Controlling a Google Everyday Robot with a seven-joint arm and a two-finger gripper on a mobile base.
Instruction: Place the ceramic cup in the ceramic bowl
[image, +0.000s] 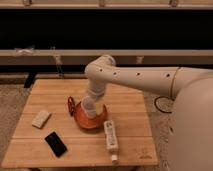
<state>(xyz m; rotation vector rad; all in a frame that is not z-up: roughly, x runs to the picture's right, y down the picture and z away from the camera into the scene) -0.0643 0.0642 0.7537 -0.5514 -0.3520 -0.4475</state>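
The orange-red ceramic bowl (95, 121) sits near the middle of the wooden table (50, 90). My gripper (90, 102) is at the end of the white arm, directly over the bowl's left half. A small white tapered shape, the ceramic cup (88, 108), is just below the gripper, inside the bowl's rim. I cannot tell whether the cup rests on the bowl or hangs above it. A dark red loop (71, 105) shows at the bowl's left edge.
A white tube with a printed label (111, 136) lies just right of and in front of the bowl. A black phone (55, 143) lies at the front left. A pale block (41, 118) lies at the left. My body (192, 125) fills the right side.
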